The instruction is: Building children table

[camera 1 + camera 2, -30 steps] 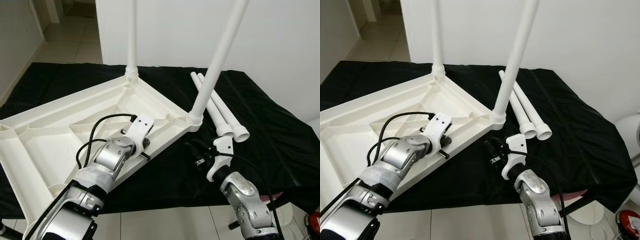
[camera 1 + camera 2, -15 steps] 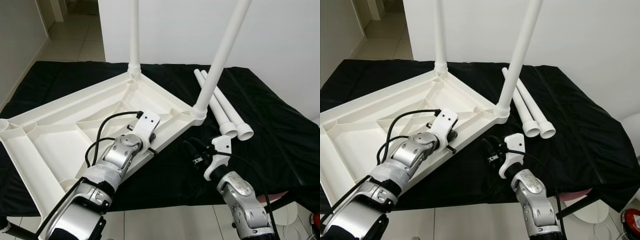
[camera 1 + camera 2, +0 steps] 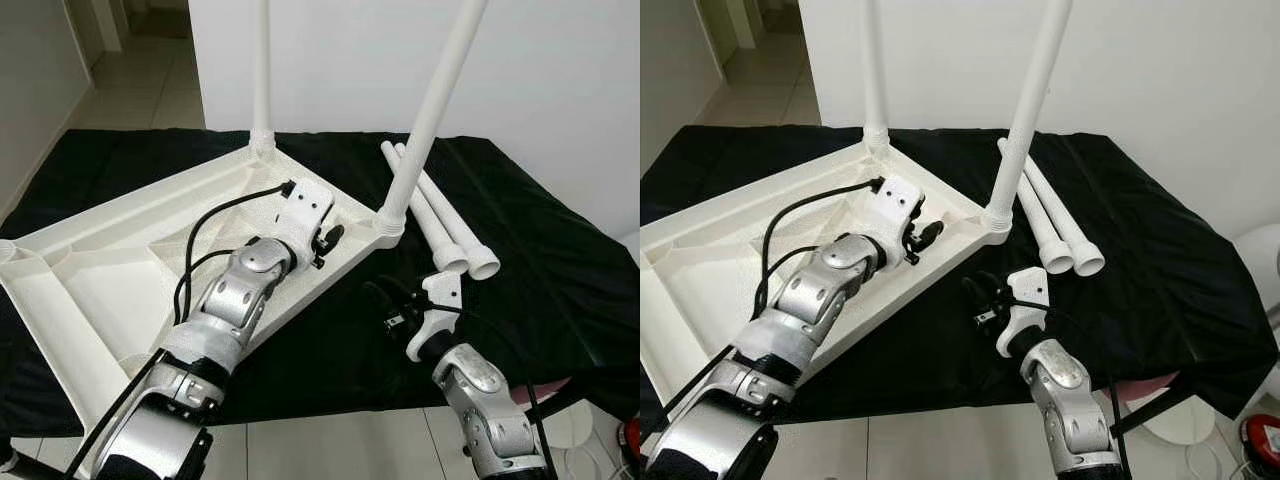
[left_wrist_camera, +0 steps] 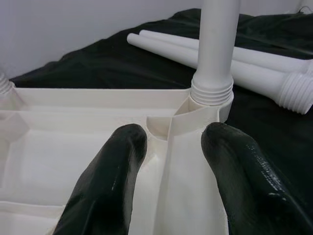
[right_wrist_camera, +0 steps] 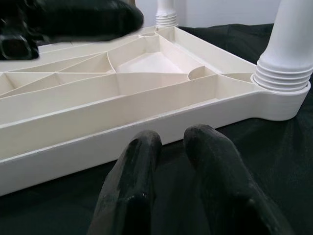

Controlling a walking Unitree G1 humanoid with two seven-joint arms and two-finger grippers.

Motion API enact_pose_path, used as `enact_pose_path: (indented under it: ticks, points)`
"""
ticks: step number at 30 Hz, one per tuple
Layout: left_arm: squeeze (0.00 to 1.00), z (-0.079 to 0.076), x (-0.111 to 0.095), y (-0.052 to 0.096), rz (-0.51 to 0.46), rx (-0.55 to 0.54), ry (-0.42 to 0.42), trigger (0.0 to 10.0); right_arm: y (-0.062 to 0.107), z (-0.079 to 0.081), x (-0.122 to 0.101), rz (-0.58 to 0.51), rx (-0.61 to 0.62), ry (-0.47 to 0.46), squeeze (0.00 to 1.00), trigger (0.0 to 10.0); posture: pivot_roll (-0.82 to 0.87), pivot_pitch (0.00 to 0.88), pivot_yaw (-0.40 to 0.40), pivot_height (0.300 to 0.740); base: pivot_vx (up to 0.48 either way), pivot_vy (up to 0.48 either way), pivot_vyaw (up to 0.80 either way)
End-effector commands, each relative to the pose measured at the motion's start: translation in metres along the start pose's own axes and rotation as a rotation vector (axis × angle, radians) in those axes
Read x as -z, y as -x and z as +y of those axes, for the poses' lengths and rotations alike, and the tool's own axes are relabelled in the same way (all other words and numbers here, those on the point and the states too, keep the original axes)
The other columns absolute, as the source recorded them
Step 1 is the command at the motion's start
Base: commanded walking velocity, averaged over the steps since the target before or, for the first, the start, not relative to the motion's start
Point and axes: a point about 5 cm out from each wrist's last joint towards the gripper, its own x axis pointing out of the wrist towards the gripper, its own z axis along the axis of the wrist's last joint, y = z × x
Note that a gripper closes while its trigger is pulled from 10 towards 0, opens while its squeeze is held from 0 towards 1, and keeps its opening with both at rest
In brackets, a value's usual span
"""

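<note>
White plastic, the upturned tabletop lies underside-up on the black cloth with two legs already screwed in, and the left gripper, its fingers spread wide and empty, has moved over the ribs since a second ago to hover just short of the near fitted leg. Just beyond that corner lie two loose legs; the right gripper still rests low on the cloth beside the tabletop's edge, fingers narrowly parted, holding nothing. The left's advance suggests it means to check or brace that socket before the loose legs are fetched.
</note>
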Motion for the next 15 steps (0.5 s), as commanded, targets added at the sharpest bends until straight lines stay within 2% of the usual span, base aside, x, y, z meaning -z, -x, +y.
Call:
enact_pose_path:
  ticks: [1, 2, 4, 7, 10, 15]
  points:
    - [0.0, -0.004, -0.004, 0.004, -0.025, 0.054, -0.003, 10.0, 0.002, -0.002, 0.004, 0.016, 0.011, 0.003, 0.0, 10.0, -0.05, 0.0, -0.039, 0.74, 0.0, 0.0, 0.0]
    - [0.0, -0.006, -0.006, 0.013, -0.054, 0.087, -0.007, 10.0, 0.001, -0.006, 0.003, 0.005, 0.049, 0.01, 0.0, 10.0, -0.05, 0.0, -0.04, 0.74, 0.0, 0.0, 0.0]
    - [0.0, -0.007, -0.006, 0.015, -0.06, 0.094, -0.005, 10.0, 0.001, -0.007, 0.002, 0.002, 0.062, 0.011, 0.0, 10.0, -0.05, 0.0, -0.04, 0.74, 0.0, 0.0, 0.0]
    - [0.0, -0.013, 0.0, 0.03, -0.072, 0.139, -0.071, 10.0, 0.0, -0.019, -0.002, -0.023, 0.157, 0.006, 0.0, 10.0, -0.05, 0.0, -0.042, 0.74, 0.0, 0.0, 0.0]
    - [0.0, -0.012, 0.01, 0.039, -0.033, 0.14, -0.024, 10.0, 0.0, -0.029, -0.006, -0.057, 0.272, 0.018, 0.0, 10.0, -0.04, 0.0, -0.045, 0.74, 0.0, 0.0, 0.0]
    - [0.0, -0.013, 0.021, 0.049, 0.027, 0.161, 0.05, 10.0, 0.003, -0.035, -0.006, -0.075, 0.373, 0.017, 0.0, 10.0, -0.04, 0.0, -0.047, 0.74, 0.0, 0.0, 0.0]
